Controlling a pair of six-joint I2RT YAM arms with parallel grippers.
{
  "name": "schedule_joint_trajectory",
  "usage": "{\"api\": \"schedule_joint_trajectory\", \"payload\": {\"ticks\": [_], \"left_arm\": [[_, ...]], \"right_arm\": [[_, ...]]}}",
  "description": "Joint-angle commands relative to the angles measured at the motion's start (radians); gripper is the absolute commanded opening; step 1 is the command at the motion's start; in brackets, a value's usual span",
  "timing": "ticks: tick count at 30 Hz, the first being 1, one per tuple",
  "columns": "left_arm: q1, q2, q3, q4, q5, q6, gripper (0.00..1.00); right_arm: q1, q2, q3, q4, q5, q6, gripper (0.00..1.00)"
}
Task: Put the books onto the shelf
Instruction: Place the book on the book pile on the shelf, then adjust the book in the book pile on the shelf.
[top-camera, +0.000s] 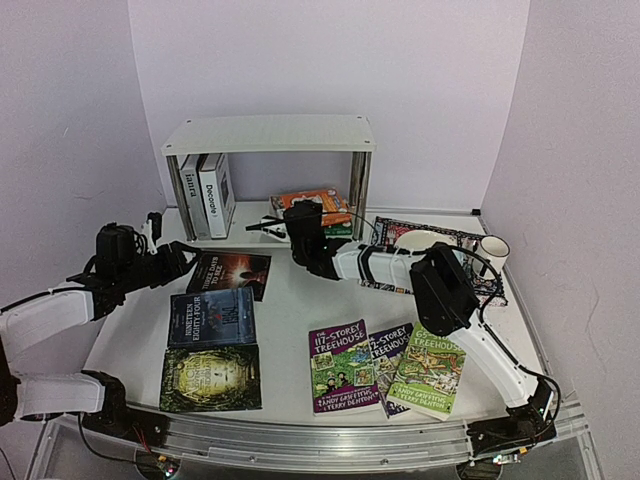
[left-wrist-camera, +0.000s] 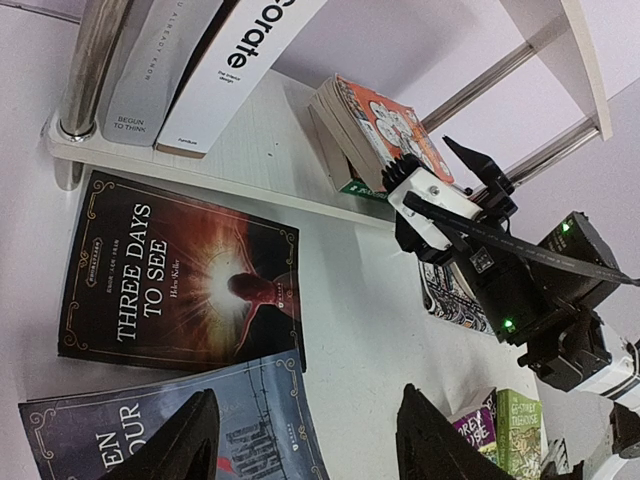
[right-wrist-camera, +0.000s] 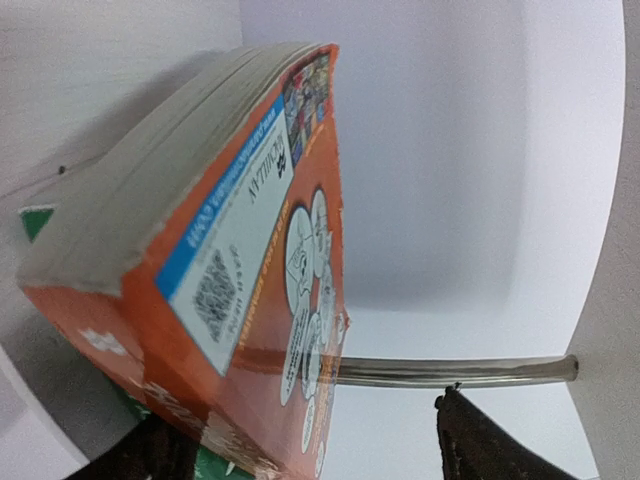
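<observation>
The white shelf (top-camera: 268, 134) stands at the back, with two white hardbacks (top-camera: 206, 194) upright on its lower board. An orange paperback (right-wrist-camera: 250, 250) lies on a green one (right-wrist-camera: 35, 221) further right on that board. My right gripper (right-wrist-camera: 320, 450) is open at the orange book's near end; one finger is under its corner and the other finger (right-wrist-camera: 490, 440) stands clear of the cover. My left gripper (left-wrist-camera: 305, 445) hangs open and empty over the blue-grey book (left-wrist-camera: 250, 420), beside "Three Days to See" (left-wrist-camera: 170, 275). Several more books lie flat near the front, among them a purple Treehouse paperback (top-camera: 343, 366).
A patterned mat (top-camera: 458, 239) with a white plate (top-camera: 421, 240) and a white cup (top-camera: 494, 247) lies at the right, behind my right arm. A chrome shelf post (right-wrist-camera: 460, 371) runs just past my right gripper. White walls close in the back and both sides.
</observation>
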Motion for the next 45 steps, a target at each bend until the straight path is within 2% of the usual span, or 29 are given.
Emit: {"api": "schedule_joint_trajectory", "payload": {"ticks": [1,3,12,17,23,29,36,40,45], "left_arm": [[-0.003,0.000,-0.008,0.020,0.011,-0.006,0.62],[-0.003,0.005,-0.006,0.020,0.015,-0.007,0.62],[-0.005,0.021,0.009,0.026,0.016,0.002,0.62],[-0.017,0.051,0.005,0.042,0.028,0.018,0.63],[-0.075,0.072,0.017,0.058,-0.004,0.027,0.64],[-0.108,0.166,0.096,0.071,-0.028,0.048,0.65],[-0.161,0.289,0.205,0.081,-0.072,0.077,0.65],[-0.185,0.344,0.251,0.096,-0.088,0.087,0.65],[-0.214,0.394,0.290,0.129,-0.103,0.102,0.65]], "right_arm": [[0.013,-0.126,-0.077,0.056,-0.018,0.090,0.91],[0.020,-0.164,-0.135,0.057,-0.046,0.116,0.98],[0.043,-0.360,-0.372,-0.001,-0.158,0.265,0.98],[0.068,-0.584,-0.616,-0.006,-0.303,0.425,0.98],[0.077,-0.860,-0.879,-0.102,-0.492,0.675,0.98],[0.078,-1.071,-1.143,-0.106,-0.675,0.787,0.98],[0.077,-1.178,-1.312,-0.108,-0.781,0.894,0.98],[0.077,-1.187,-1.361,-0.100,-0.851,0.943,0.98],[0.078,-1.175,-1.415,-0.046,-0.853,1.038,0.98]]}}
